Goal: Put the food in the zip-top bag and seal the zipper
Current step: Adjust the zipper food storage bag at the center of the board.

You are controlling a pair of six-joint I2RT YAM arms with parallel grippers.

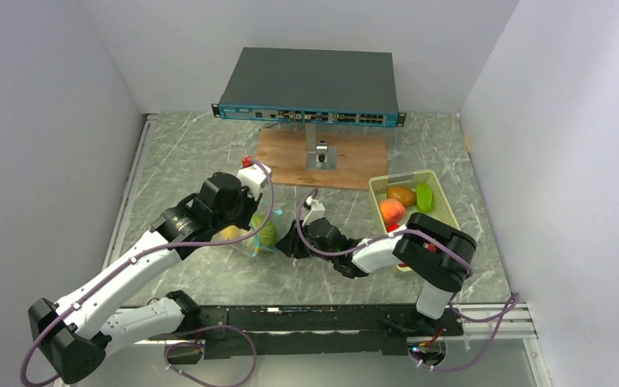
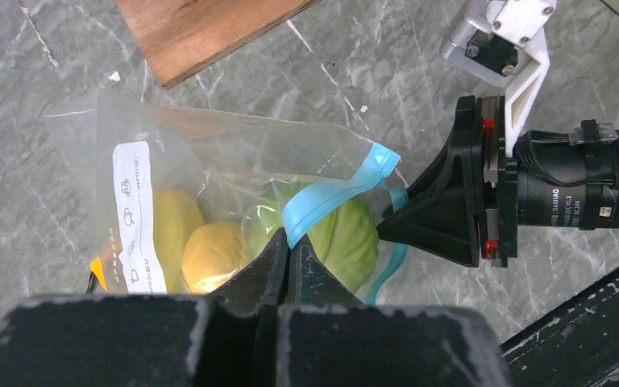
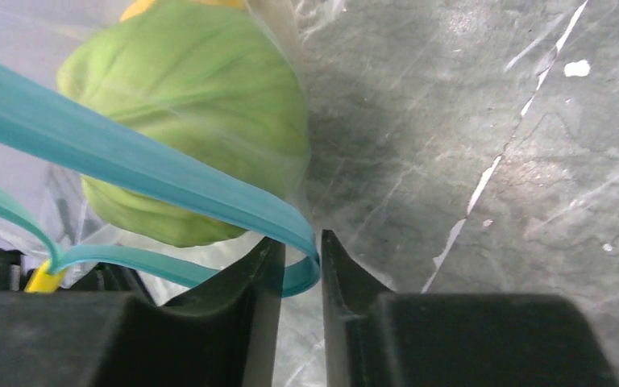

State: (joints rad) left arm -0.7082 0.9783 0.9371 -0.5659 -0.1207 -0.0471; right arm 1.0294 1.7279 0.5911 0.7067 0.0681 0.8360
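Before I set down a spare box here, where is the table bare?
Bare: back-left corner between left wall and wooden board; near strip between zip-top bag and base rail. Crowded: centre, where left gripper and right gripper meet the bag.

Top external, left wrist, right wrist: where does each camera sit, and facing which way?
Top external: high behind the robot, facing down at the table; left arm and right arm show.
Left wrist: looks along the left gripper, pinching the zipper.
Right wrist: looks along the right gripper, flanking the zipper's end.
Both wrist views share zipper and green food.
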